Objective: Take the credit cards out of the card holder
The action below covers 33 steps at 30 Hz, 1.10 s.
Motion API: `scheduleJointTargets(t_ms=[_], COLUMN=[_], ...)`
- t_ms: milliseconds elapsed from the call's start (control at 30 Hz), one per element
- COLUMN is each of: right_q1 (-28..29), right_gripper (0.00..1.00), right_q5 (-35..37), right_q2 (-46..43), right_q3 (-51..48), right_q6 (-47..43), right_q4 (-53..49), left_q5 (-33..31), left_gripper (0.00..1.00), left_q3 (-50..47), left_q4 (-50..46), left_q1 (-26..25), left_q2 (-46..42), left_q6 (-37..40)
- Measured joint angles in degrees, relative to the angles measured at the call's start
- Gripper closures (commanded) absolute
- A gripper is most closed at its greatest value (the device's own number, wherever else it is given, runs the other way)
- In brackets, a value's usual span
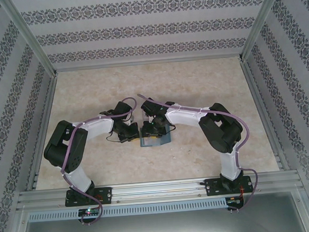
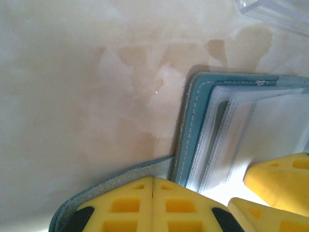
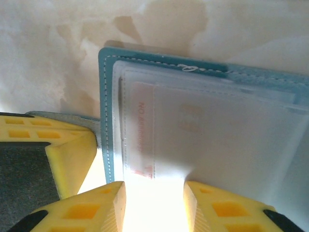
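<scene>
The teal card holder (image 1: 157,139) lies open on the table between the two arms. Its stitched edge (image 3: 107,96) and clear inner pockets fill the right wrist view. A pale credit card (image 3: 145,130) with red lettering sits inside a pocket. My right gripper (image 3: 154,191) is open just above the pockets, with only glare between its yellow fingers. My left gripper (image 2: 152,180) is shut, its tips together over the holder's grey-backed left flap (image 2: 145,166). I cannot tell whether it pinches the flap. One left finger (image 3: 67,150) shows beside the holder's left edge.
A clear plastic tray (image 2: 277,9) lies just beyond the card holder. The marbled tabletop (image 1: 89,94) is walled by patterned panels on three sides, and a metal rail (image 1: 159,187) runs along the near edge by the arm bases.
</scene>
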Motion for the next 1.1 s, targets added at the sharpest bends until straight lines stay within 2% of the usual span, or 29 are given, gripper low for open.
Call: scheduleJointTargets(t_ms=[500, 700, 933, 1100], right_q1=[0.7, 1.0, 1.1, 1.1], right_gripper=[0.46, 0.42, 0.43, 0.52], right_q5=[7.1, 9.9, 13.2, 13.6], right_q2=[-0.1, -0.6, -1.3, -1.8], right_q3=[2.5, 3.4, 3.5, 3.5], right_q6=[-1.8, -2.6, -2.8, -2.8], right_q4=[-7.3, -10.6, -14.5, -15.2], left_q5=[0.1, 0.2, 0.2, 0.2], left_gripper=[0.97, 0.97, 0.97, 0.97], left_q3=[-0.6, -0.6, -0.6, -0.6], left_q4=[0.7, 0.7, 0.7, 0.7], left_q1=[0.0, 0.0, 0.0, 0.0], left_q2=[-0.3, -0.3, -0.3, -0.3], left_q6=[0.0, 0.0, 0.0, 0.0])
